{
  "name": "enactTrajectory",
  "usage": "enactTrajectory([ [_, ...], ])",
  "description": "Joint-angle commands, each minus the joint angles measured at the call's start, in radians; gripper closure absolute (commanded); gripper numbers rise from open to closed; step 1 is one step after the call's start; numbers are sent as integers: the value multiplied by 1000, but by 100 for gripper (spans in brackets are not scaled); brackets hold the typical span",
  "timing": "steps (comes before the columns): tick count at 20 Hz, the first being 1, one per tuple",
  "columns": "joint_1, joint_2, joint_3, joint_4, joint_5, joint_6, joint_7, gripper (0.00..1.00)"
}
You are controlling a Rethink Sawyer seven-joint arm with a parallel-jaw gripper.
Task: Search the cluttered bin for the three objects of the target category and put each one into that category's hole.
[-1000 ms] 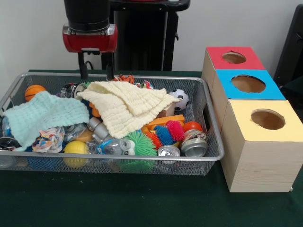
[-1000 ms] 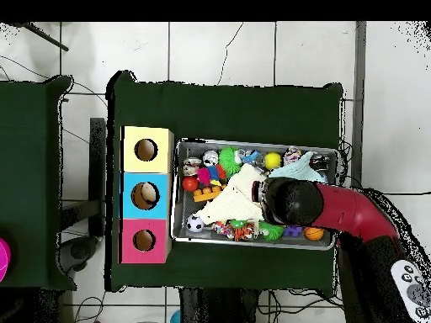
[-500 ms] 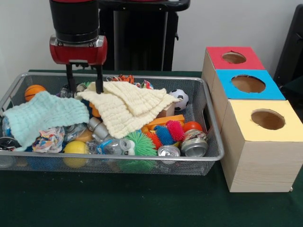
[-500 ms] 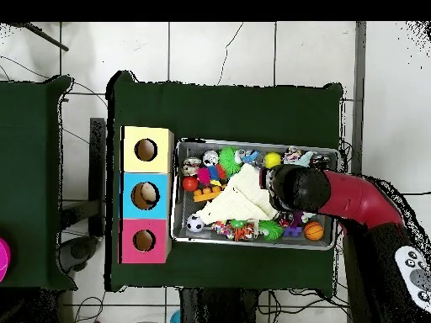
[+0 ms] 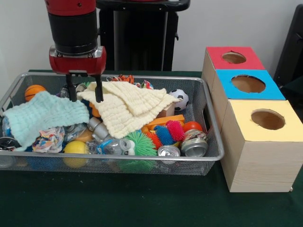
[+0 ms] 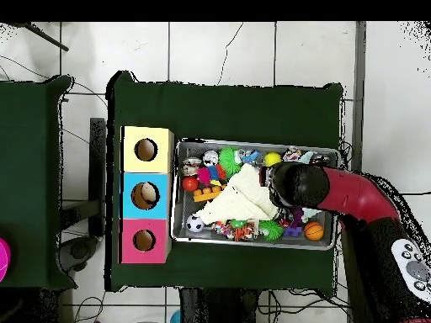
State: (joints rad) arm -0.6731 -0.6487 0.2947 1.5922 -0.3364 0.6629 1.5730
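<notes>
Wire bin (image 5: 208, 118) remains packed with clutter; the gripper (image 5: 85, 94) hangs spread and empty over the gap between the teal and yellow cloths, nothing visibly sorted.

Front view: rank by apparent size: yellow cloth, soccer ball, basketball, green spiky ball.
1. yellow cloth
2. green spiky ball, though nearest the camera
3. soccer ball and basketball: look alike, both partly hidden, unranked

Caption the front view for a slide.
Open gripper poised over gap between teal and yellow cloths in cluttered bin beside three boxes.
</notes>
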Motion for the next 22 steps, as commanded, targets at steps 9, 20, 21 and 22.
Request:
enactTrajectory([
  [9, -32, 95, 74, -109, -95, 6, -147, 0],
  [20, -60, 159, 115, -219, -119, 45, -197, 0],
  [21, -64, 161, 119, -220, -122, 43, -200, 0],
  [22, -66, 164, 121, -222, -124, 43, -200, 0],
])
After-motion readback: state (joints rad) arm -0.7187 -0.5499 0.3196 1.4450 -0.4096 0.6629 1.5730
